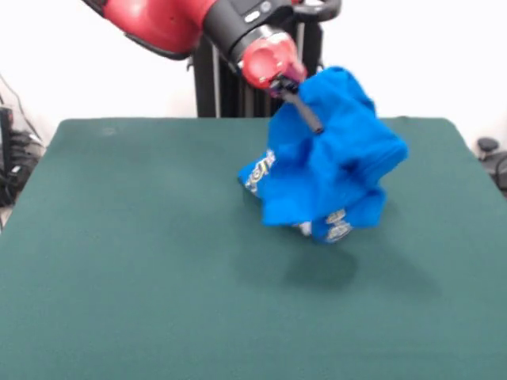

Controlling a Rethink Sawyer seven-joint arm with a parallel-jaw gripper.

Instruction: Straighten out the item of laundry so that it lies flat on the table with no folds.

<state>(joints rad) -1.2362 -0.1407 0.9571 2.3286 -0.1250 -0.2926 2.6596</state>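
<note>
The item of laundry is a bright blue T-shirt, crumpled into a bunch and hanging in the air above the table, right of centre. Bits of white print show at its left side and lower edge. My gripper comes in from the upper left on the red arm. It is shut on the upper part of the shirt, and one black finger lies across the cloth. The shirt's lowest folds hang just above the green surface, and its shadow falls below them. Most of the print is hidden inside the folds.
The table's far edge runs just behind the shirt, with the black pedestal post beyond it. Cables and dark gear sit off the left edge. A small dark object lies off the right edge.
</note>
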